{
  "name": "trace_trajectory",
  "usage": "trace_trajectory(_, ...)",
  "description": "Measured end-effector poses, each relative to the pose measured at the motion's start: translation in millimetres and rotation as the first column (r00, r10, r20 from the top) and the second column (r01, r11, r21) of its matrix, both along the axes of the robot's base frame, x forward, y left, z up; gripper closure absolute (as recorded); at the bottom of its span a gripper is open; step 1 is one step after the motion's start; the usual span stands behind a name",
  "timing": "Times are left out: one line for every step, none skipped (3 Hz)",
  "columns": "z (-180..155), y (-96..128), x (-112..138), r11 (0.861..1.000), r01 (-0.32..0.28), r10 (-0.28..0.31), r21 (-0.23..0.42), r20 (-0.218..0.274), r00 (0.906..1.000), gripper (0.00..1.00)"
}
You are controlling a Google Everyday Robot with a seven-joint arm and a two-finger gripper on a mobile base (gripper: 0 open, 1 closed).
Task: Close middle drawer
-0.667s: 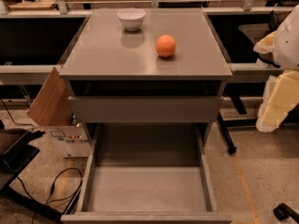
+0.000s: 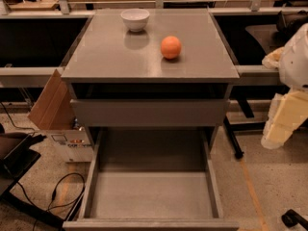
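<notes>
middle drawer (image 2: 151,196) is pulled nearly all the way out toward the camera. Tray is empty, front panel sits at the bottom edge of view. Not closed and nothing touching it, so the task looks barely begun.

upper drawer (image 2: 149,112) above it stands a little proud of the frame with a dark gap over it. Not the target.

Both belong to the grey desk (image 2: 106,57). It carries a white bowl (image 2: 134,19) at the back and an orange (image 2: 171,47) right of centre. Both are well clear of the drawers, so a push shouldn't bother them unless a jolt sets the orange rolling.

gripper (image 2: 281,121) hangs off the desk's right side, about level with the upper drawer and well apart from the middle drawer's front. My read: it's out there to stay clear of the tray. It would need to come round in front of the panel and push straight in. Fingers are spread wide.

cardboard box (image 2: 50,105) leans at the desk's left side, cable (image 2: 65,189) on the floor below it. Neither is in the drawer's path.

Versus the earlier frame: the arm sits slightly lower. Drawers, bowl and orange are unchanged.
</notes>
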State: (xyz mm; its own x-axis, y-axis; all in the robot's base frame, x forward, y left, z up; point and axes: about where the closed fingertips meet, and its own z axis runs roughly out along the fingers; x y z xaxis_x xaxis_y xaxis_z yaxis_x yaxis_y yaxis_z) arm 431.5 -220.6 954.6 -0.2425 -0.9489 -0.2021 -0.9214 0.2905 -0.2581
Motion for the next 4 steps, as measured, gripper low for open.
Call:
trace_trajectory(-38.4,-7.3,-15.6,1.0,0.027,-0.027,0.005,0.016,0.9995,0.1)
trace_trajectory(-99.0,-24.1,-41.8,0.997,0.061,-0.062,0.049,0.02,0.9978,0.33)
trace_trajectory(-165.6,-34.6,-67.1,0.994,0.075,-0.077,0.081,0.019,0.9969,0.56)
trace_trajectory(-233.3,-41.0,-91.2,0.992,0.105,-0.105,0.076,-0.006,0.9944,0.8)
